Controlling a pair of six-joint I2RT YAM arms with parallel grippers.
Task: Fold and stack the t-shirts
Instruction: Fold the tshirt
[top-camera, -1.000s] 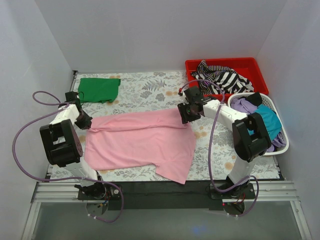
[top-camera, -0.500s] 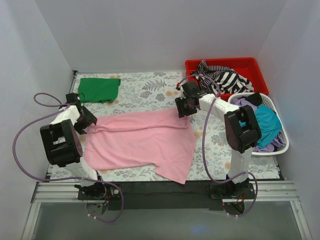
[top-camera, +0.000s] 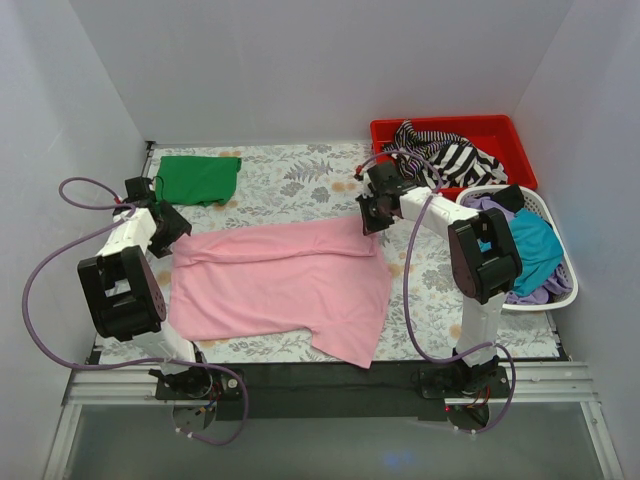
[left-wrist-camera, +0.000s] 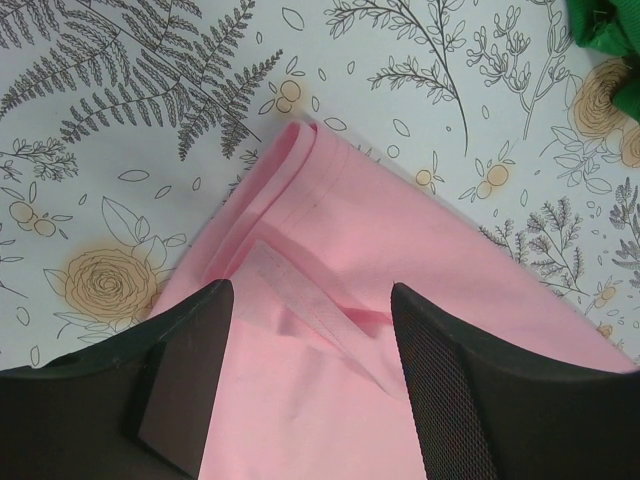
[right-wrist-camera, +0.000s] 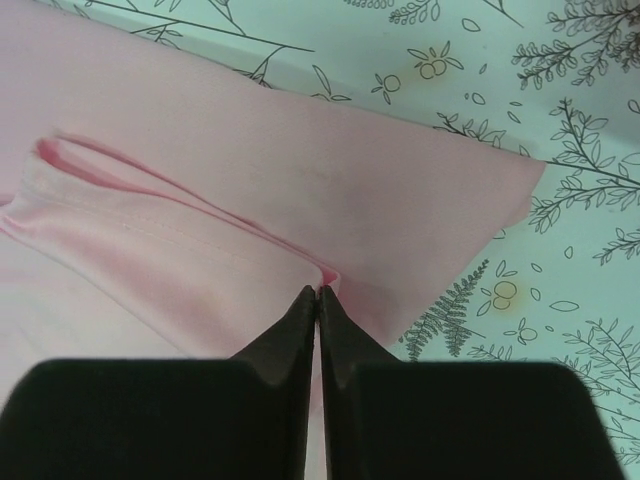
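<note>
On the flowery table (top-camera: 300, 175) the pink t-shirt (top-camera: 280, 280) looks soft and floppy, best held at its corners: the right gripper (right-wrist-camera: 319, 290) pinches its fold, the left gripper (left-wrist-camera: 308, 296) hangs wide apart.

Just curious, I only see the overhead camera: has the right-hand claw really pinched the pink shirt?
Observer: Yes, the right wrist view shows the right gripper shut on a fold of the pink t-shirt.
Operator: And the left claw?
Observer: The left gripper is open, its fingers straddling the shirt's folded corner.
Operator: One layer there?
Observer: No, a hemmed flap lies on top.
</note>
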